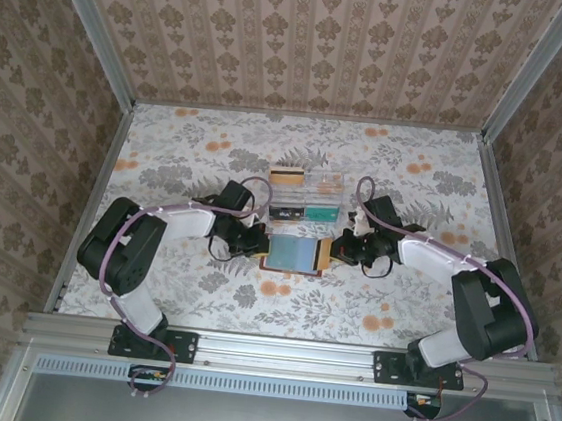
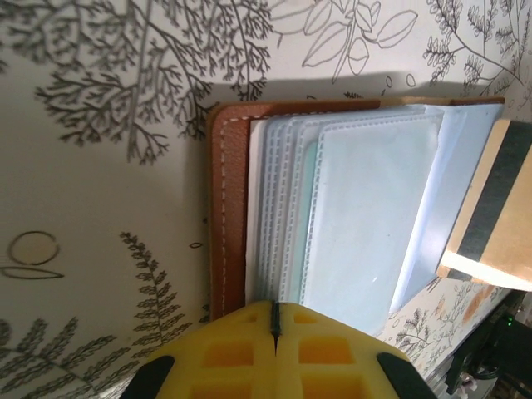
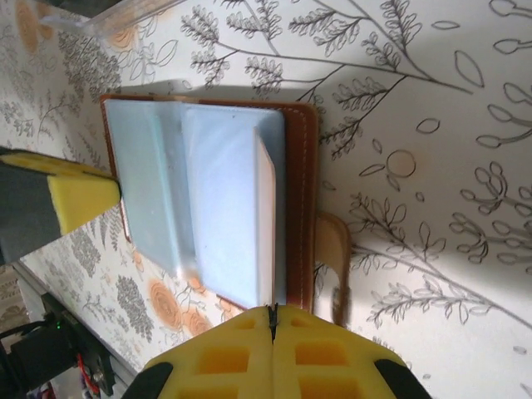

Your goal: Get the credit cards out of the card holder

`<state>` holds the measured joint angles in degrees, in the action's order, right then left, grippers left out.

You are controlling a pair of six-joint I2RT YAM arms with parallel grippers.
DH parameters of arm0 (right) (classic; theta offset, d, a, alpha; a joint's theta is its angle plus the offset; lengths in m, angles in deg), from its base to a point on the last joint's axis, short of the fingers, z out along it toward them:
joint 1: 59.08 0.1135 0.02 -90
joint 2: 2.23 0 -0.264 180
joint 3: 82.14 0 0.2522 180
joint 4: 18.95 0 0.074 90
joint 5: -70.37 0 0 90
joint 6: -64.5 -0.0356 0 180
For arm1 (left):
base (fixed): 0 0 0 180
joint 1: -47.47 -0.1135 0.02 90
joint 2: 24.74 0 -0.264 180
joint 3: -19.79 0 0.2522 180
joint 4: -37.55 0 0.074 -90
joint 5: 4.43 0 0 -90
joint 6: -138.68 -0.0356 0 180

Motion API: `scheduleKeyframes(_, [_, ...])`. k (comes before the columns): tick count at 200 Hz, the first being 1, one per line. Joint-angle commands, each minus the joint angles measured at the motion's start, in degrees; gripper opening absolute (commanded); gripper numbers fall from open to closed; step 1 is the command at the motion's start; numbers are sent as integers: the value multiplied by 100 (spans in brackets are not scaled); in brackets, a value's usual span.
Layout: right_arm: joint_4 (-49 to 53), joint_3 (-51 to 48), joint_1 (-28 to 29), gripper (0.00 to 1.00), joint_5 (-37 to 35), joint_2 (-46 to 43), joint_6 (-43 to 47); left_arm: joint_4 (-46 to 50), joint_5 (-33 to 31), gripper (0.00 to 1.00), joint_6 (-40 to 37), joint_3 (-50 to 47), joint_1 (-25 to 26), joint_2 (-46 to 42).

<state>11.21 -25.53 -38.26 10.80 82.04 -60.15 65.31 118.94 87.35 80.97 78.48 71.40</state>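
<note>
The card holder (image 1: 295, 252) lies open at mid-table, brown leather outside, pale blue-grey sleeves fanned inside (image 2: 366, 216) (image 3: 224, 208). My left gripper (image 1: 257, 245) is shut at its left edge; a sleeve edge runs into the seam between the yellow pads (image 2: 275, 306). My right gripper (image 1: 335, 248) is shut at its right edge, where a tan credit card with a dark stripe is held between the pads. Another tan credit card (image 1: 285, 176) with a dark stripe and a green one (image 1: 317, 212) sit in the clear box behind. I cannot make out cards inside the sleeves.
The clear plastic compartment box (image 1: 308, 195) stands just behind the holder. The holder's strap tab (image 3: 332, 258) sticks out from its right outer edge. The left gripper's yellow finger (image 3: 79, 199) shows at the holder's far side. Metal rails and patterned walls enclose the floral table (image 1: 166, 158).
</note>
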Motion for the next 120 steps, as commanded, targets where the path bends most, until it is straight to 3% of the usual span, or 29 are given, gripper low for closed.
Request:
scheduleKeyframes(1, [670,572,0,0,-154,-341,354,272,28,6,-115,292,-166,-442])
scheduleKeyframes(13, [1005,938,31,0,-346,-399,553,342,40,13,-123,393,-264,-642])
scheduleKeyframes(61, [2484,2842,559,0,-1388,75,1928,512,98,63,-88,508,-914,-1509])
scheduleKeyframes(85, [3067,3924,944,0,-2098,590,2924,644,-11,99,-80,457,-1223,-1997])
scheduleKeyframes(120, [3212,4932,1518,0,-2976,1221,4572,796,-121,100,-84,256,-1677,-2603])
